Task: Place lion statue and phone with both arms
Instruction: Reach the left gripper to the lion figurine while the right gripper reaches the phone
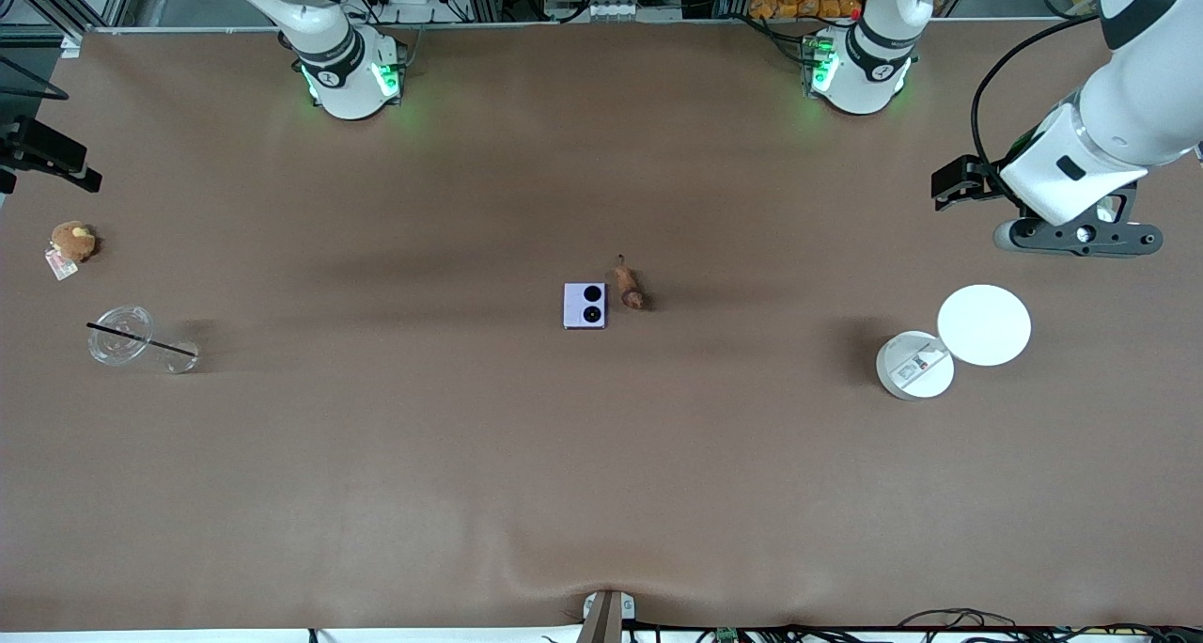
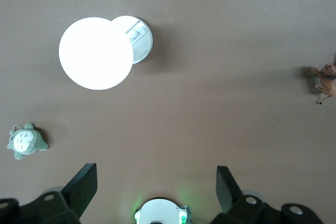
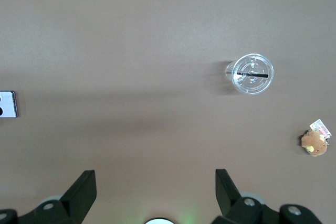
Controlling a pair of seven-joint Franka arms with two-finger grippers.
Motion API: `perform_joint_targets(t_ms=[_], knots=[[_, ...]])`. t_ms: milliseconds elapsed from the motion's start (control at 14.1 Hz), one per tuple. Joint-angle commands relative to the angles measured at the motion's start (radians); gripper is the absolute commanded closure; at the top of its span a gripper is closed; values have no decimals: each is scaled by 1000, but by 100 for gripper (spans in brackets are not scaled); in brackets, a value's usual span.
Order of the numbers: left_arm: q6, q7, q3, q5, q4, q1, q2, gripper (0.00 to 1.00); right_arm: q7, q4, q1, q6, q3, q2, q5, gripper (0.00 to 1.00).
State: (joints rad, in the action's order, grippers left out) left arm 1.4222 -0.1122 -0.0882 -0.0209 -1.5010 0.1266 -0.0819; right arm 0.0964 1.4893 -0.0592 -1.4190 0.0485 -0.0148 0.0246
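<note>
The lavender phone (image 1: 585, 305) lies flat in the middle of the table, its two black camera circles facing up. The small reddish-brown lion statue (image 1: 630, 284) lies right beside it, toward the left arm's end. The lion also shows at the edge of the left wrist view (image 2: 326, 80), and the phone at the edge of the right wrist view (image 3: 8, 104). My left gripper (image 2: 156, 179) is open and empty, up in the air over the left arm's end of the table (image 1: 1079, 237). My right gripper (image 3: 156, 182) is open and empty, over the right arm's end.
A white round lamp lies under the left gripper's area. A clear lidded cup with a black straw (image 1: 122, 336) and a brown plush toy (image 1: 72, 241) lie at the right arm's end. A grey-green plush (image 2: 26, 141) shows in the left wrist view.
</note>
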Motion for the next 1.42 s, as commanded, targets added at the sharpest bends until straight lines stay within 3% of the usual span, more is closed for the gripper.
perform_joint_targets(t_ms=[0,355,640,1066,1350], knots=[[-3,-79,-39,4,15,24,-27,0,13,18,-16,-53,-9,6,2,0],[141,-334,-51,10,28,169,-166,0,13,52,-10,-95,-9,3,3,0],[197,-466,-50,10,102,270,-315,0,13,52,-8,-98,-10,1,3,0],[317,-573,-48,-2,65,386,-409,0,13,58,-17,-100,-9,1,3,0],[391,-587,-48,-11,50,403,-458,0,13,60,-22,-97,-9,16,3,0]])
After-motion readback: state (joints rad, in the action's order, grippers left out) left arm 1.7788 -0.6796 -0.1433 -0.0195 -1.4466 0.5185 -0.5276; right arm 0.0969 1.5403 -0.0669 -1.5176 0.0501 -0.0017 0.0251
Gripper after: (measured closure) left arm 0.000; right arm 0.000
